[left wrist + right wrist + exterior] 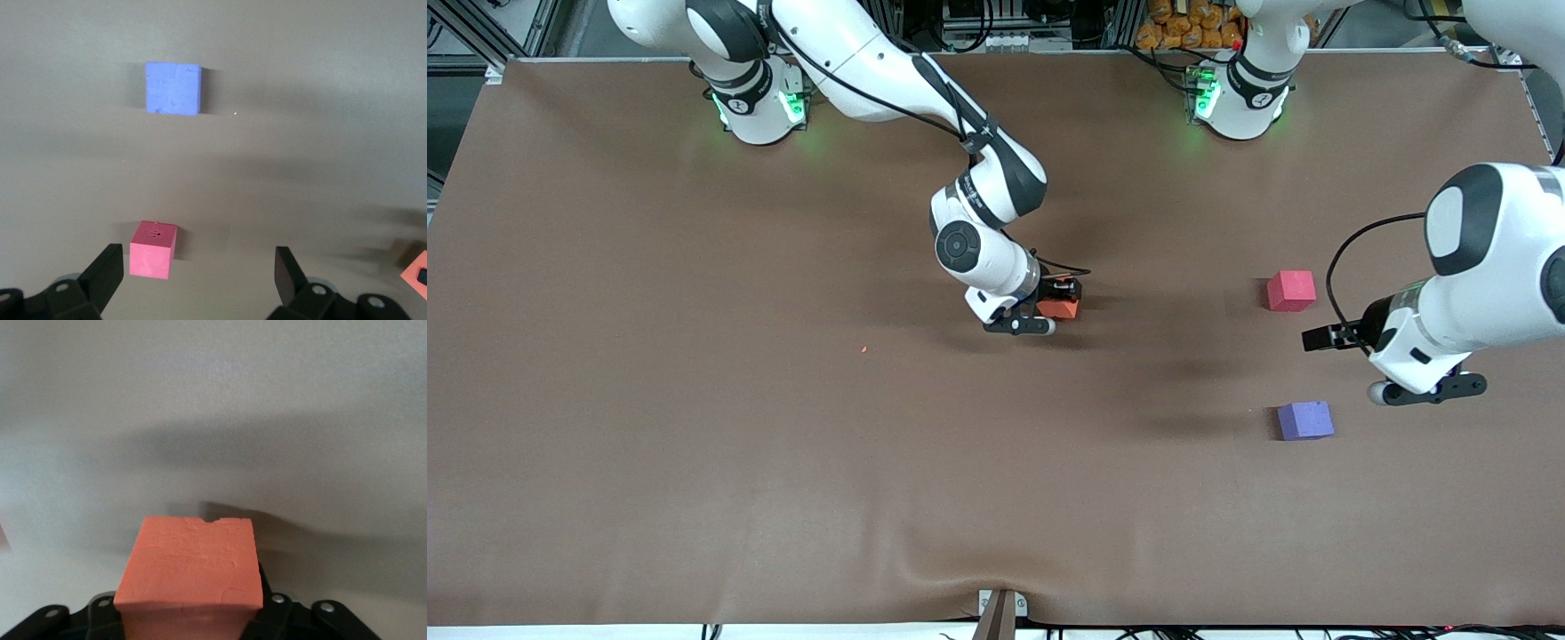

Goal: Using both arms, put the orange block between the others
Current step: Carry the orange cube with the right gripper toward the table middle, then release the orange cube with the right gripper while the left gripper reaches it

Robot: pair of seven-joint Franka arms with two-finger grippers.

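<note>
The orange block point(1060, 308) point(190, 567) sits between the jaws of my right gripper point(1062, 298) point(190, 621), low over the middle of the table. The jaws hug its sides, and the block hides the fingertips. The pinkish-red cube point(1291, 291) point(153, 249) and the purple-blue cube point(1305, 420) point(173, 88) lie apart toward the left arm's end, the purple-blue one nearer the front camera. My left gripper point(1319, 338) point(199, 275) hangs open and empty over the gap between them. A corner of the orange block point(415, 272) also shows in the left wrist view.
A brown mat point(783, 400) covers the whole table. A tiny orange crumb point(863, 349) lies toward the right arm's end. The mat bulges slightly near a bracket point(1000, 609) at the front edge.
</note>
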